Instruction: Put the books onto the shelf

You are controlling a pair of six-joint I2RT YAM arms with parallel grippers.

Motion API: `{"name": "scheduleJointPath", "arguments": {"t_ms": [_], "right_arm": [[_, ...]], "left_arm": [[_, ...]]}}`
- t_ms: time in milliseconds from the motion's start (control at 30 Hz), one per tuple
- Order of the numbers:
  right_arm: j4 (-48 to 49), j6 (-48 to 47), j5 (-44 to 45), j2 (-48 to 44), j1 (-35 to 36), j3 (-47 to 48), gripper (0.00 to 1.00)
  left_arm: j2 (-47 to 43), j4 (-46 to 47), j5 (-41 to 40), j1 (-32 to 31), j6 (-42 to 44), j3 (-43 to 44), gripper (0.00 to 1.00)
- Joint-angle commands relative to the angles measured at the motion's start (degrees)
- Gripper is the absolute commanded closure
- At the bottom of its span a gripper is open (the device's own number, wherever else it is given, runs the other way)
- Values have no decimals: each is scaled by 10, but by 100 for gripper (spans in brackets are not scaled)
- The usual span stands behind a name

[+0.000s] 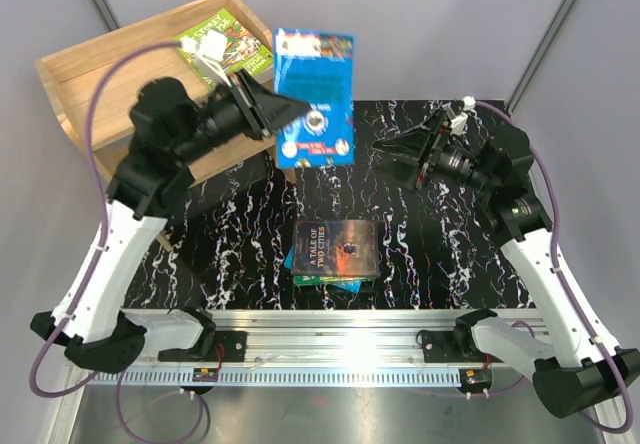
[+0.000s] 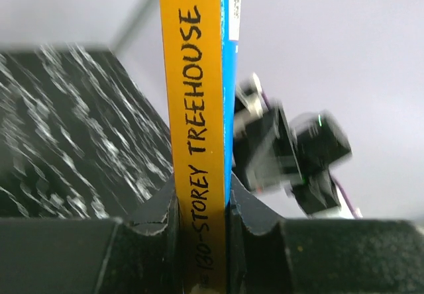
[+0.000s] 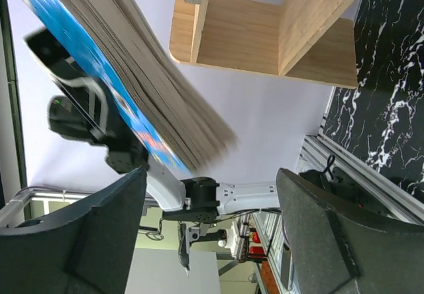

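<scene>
A blue cartoon-cover book hangs upright above the table's far edge. My left gripper is shut on its left edge. In the left wrist view both jaws press on its yellow "130-Storey Treehouse" spine, my left gripper clamped around it. My right gripper stands open just right of the book, apart from it. Its fingers are spread wide with nothing between them, my right gripper below the book's page edges. The wooden shelf lies at the far left with a green book on it.
A stack of books with the dark "Tale of Two Cities" on top lies at the table's near middle. The black marbled table spreads around it. The shelf's panels show in the right wrist view.
</scene>
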Motion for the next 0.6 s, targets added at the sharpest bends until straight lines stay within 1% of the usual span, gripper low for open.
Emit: {"name": "scheduleJointPath", "arguments": {"t_ms": [0, 100, 133, 300, 333, 367, 400, 467, 533, 567], "right_arm": [[-48, -31, -14, -13, 4, 7, 14], [-53, -30, -12, -26, 4, -8, 13], [-57, -31, -11, -29, 4, -12, 13], [-89, -48, -13, -41, 4, -18, 13], [-98, -53, -14, -42, 4, -18, 13], [-98, -56, -13, -42, 4, -18, 13], [-105, -58, -13, -43, 4, -17, 13], [-114, -63, -13, -43, 4, -16, 13], [-120, -70, -13, -42, 4, -15, 13], [-127, -73, -13, -42, 4, -14, 13]], "left_arm": [[28, -34, -15, 70, 51, 112, 100], [56, -34, -15, 109, 46, 177, 100], [62, -31, -16, 134, 43, 191, 100], [97, 18, -21, 219, -14, 222, 100], [115, 20, -24, 237, -27, 242, 100], [124, 13, -24, 237, -31, 242, 100], [132, 4, -35, 253, -35, 263, 100], [150, -14, -47, 264, -39, 274, 100], [164, -16, -30, 284, -58, 276, 100], [179, -48, -30, 293, -63, 282, 100]]}}
